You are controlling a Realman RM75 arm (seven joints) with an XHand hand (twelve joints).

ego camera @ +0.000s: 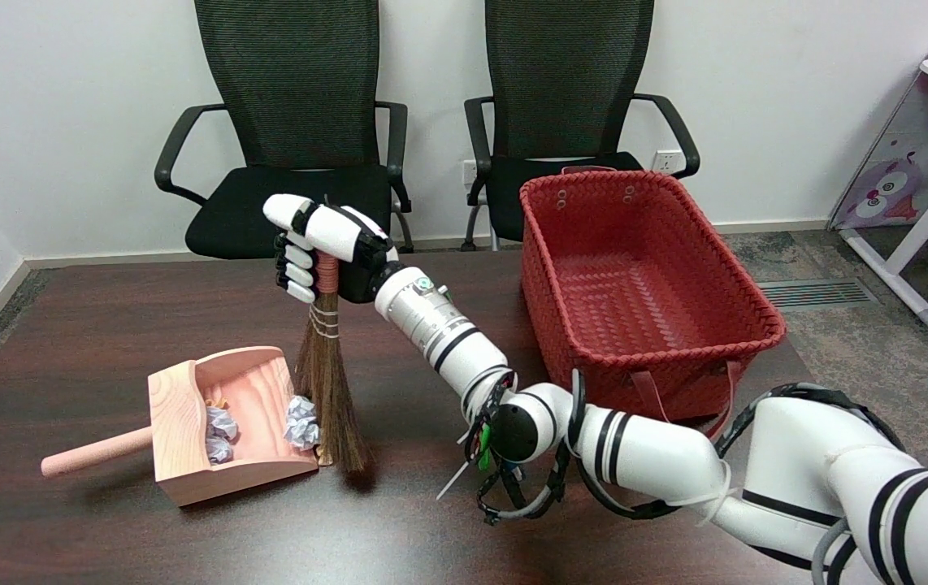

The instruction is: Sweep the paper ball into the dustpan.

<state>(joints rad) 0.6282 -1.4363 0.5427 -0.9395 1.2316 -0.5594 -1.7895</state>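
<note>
Paper ball (300, 422) lies just inside the wooden dustpan (188, 455) mouth, the broom (328, 398) bristles touching it. Right hand (314, 248) grips the broom handle. Another crumpled paper (220, 433) sits deeper in. Judgement: nearly done; one short push to seat it remains.
</note>
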